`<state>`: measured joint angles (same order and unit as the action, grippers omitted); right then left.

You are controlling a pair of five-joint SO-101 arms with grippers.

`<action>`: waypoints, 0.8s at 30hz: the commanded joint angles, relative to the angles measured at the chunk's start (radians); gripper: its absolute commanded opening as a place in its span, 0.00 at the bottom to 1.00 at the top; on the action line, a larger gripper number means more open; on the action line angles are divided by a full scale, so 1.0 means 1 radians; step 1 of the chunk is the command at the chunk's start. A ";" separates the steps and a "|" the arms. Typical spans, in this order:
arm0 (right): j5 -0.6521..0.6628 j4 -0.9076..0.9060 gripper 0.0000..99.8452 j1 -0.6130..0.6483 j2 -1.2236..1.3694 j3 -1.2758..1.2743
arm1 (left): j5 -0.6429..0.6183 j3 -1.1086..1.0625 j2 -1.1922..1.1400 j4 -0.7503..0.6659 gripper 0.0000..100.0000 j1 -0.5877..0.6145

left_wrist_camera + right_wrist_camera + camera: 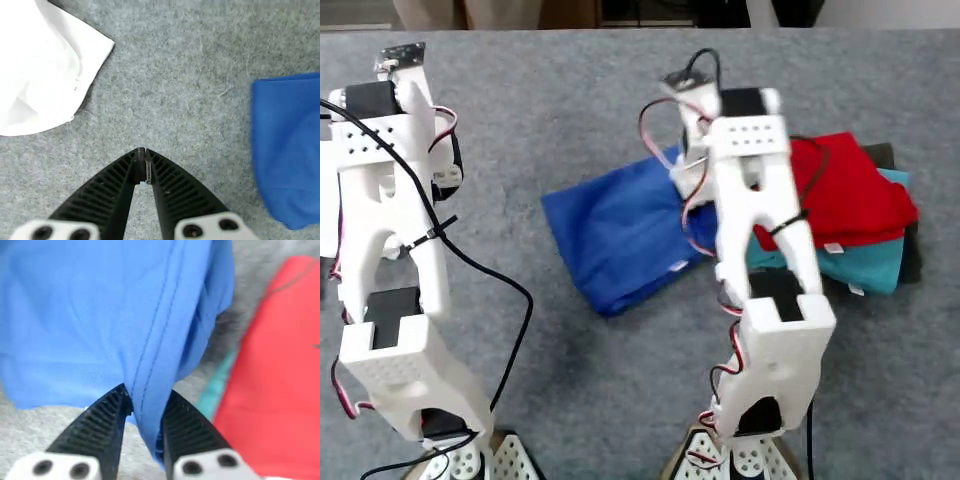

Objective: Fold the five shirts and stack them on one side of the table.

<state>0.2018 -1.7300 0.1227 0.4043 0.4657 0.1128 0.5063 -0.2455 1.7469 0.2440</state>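
Note:
A blue shirt [620, 230] lies loosely folded on the grey table, mid-table. My right gripper [145, 410] is shut on a bunched fold of the blue shirt [100, 315] at the edge nearest the stack; from above the right gripper [686, 175] sits over that edge. Just to the right lies a stack: a red shirt [845, 195] on a teal shirt [865, 262] on a dark shirt [912, 250]. My left gripper [145, 167] is shut on nothing, above bare table between a white shirt [40, 70] and the blue shirt [290, 150].
The left arm [380, 200] stands along the table's left side, with a black cable [490, 275] trailing from it across the table. Grey felt table [570, 100] lies bare behind and in front of the blue shirt. The red shirt [280, 375] and teal shirt [217, 385] lie close beside the right gripper.

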 commanded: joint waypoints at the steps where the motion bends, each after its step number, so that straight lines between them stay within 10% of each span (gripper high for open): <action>1: 0.061 -0.038 0.00 -0.107 -0.061 0.183 | 0.008 0.081 0.054 0.009 0.02 0.018; 24: 0.307 0.037 0.00 -0.630 -0.059 0.363 | 0.008 0.098 0.054 0.009 0.02 0.014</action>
<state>0.4918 -1.7085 -0.4664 0.4043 0.7756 0.1128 0.5600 -0.2455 1.7469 0.2516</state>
